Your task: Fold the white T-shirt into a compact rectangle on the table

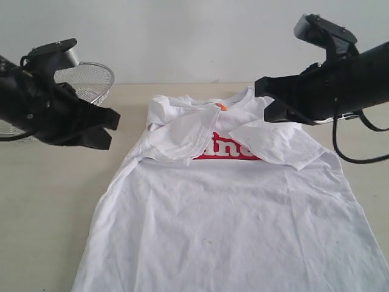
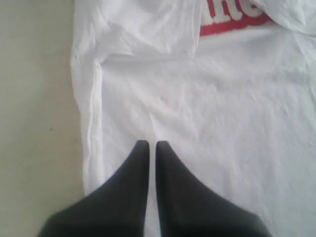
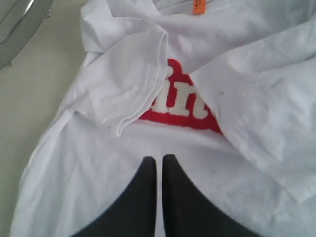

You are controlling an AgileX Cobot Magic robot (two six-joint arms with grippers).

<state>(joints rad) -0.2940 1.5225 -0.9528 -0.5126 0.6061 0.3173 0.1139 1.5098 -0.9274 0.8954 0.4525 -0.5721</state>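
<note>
Left end effector (image 2: 148,144) and right end effector (image 3: 159,159) hover, jaws closed.

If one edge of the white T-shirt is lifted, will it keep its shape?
Probably not: the white T-shirt lies wrinkled, its sleeves folded flat over the chest, so it should hang limp. It looks thin and light; a push would likely bunch it rather than slide it across the table.

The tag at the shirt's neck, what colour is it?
Orange. The tag on the white T-shirt shows best in the right wrist view.
</note>
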